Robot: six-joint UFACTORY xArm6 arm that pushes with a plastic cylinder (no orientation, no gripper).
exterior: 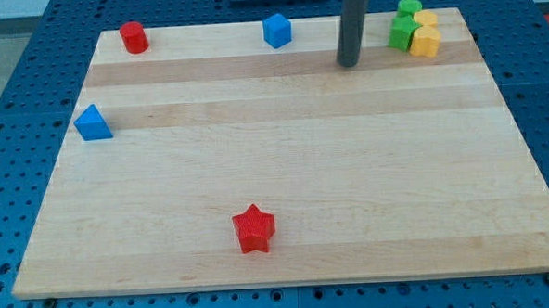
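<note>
Camera view shows the rod's tip (348,64) resting on the far part of the wooden counter (285,191), touching no block. Just to its right sits a cluster of two green blocks (404,25) and two yellow blocks (425,36). A blue block (277,30) lies to its left, apart. Farther left are a red cylinder (134,37) and a blue triangular block (92,123); a red star (254,228) sits near. No hand shows.

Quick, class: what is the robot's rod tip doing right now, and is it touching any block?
My tip: touching nothing, left of the green block in the view's top-right cluster.
</note>
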